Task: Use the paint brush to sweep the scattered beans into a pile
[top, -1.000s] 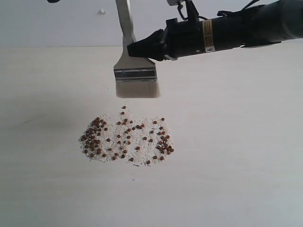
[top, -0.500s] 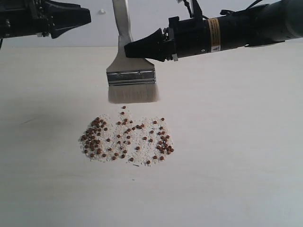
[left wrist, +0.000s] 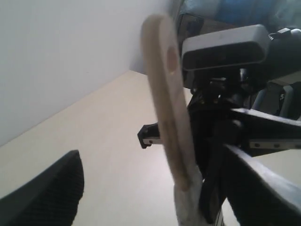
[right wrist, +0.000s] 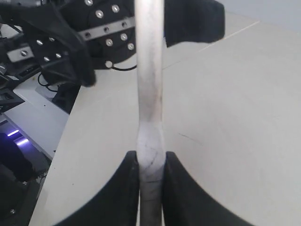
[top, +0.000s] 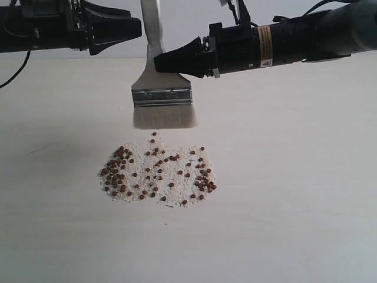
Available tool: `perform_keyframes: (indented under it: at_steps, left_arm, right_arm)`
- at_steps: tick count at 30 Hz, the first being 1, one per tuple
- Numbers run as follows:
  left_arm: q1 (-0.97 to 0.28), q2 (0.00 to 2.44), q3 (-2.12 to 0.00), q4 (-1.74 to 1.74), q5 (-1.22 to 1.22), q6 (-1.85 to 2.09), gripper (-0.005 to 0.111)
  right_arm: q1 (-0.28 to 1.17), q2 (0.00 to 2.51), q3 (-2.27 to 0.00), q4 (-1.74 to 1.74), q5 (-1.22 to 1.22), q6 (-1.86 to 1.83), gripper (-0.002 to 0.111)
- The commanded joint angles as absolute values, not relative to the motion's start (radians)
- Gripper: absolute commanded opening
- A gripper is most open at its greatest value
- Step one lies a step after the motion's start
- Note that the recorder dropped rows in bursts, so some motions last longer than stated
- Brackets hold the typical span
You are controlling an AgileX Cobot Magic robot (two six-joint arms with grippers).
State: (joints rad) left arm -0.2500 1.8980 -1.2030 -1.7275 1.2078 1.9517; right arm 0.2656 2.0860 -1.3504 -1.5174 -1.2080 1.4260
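– Firstly, what is recorded of the bench (top: 294,206)?
– A pale, flat surface is noted, filling most of the exterior view.
– And the arms?
– The right arm (top: 294,38) is seen reaching in level from the right. The right fingers (top: 177,59) are found clamped on the paint brush (top: 156,76), low on the handle (top: 151,23) and just above the ferrule (top: 162,96); in the right wrist view the handle is seen pinched between both. The left arm (top: 35,26) is seen at upper left. The left fingers (top: 115,26) are set wide apart, their tips just beside the upper handle. In the left wrist view the handle is seen standing between them; contact cannot be confirmed.
– How is the brush carried?
– It is held upright, with the bristles (top: 164,118) pointing down. The bench is not touched by them.
– And the beans (top: 158,171)?
– They are found spread in a loose patch on the bench, mixed with pale crumbs (top: 177,177), directly below the bristles in the exterior view. The uppermost bean is noted just under the bristle edge.
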Motion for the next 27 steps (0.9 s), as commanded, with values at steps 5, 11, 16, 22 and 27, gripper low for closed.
perform_keyframes:
  at_steps: [5, 11, 16, 22, 27]
  left_arm:
    - [-0.292, 1.836, -1.201, -1.744, 1.221, 1.95, 0.075]
    - [-0.315, 1.838, -1.205, -1.744, 1.221, 1.958, 0.075]
    - [-0.308, 1.838, -1.212, -1.744, 1.221, 1.956, 0.075]
    - [-0.288, 1.838, -1.212, -1.744, 1.221, 1.955, 0.075]
    - [-0.288, 1.838, -1.212, -1.744, 1.221, 1.958, 0.075]
  right_arm:
    - [0.267, 2.111, -1.356, -1.502, -1.221, 1.41, 0.0]
    - [0.267, 2.111, -1.356, -1.52, -1.221, 1.407, 0.0]
    - [0.267, 2.111, -1.356, -1.568, -1.221, 1.415, 0.0]
    - [0.267, 2.099, -1.356, -1.57, -1.221, 1.417, 0.0]
    - [0.267, 2.082, -1.356, -1.57, -1.221, 1.417, 0.0]
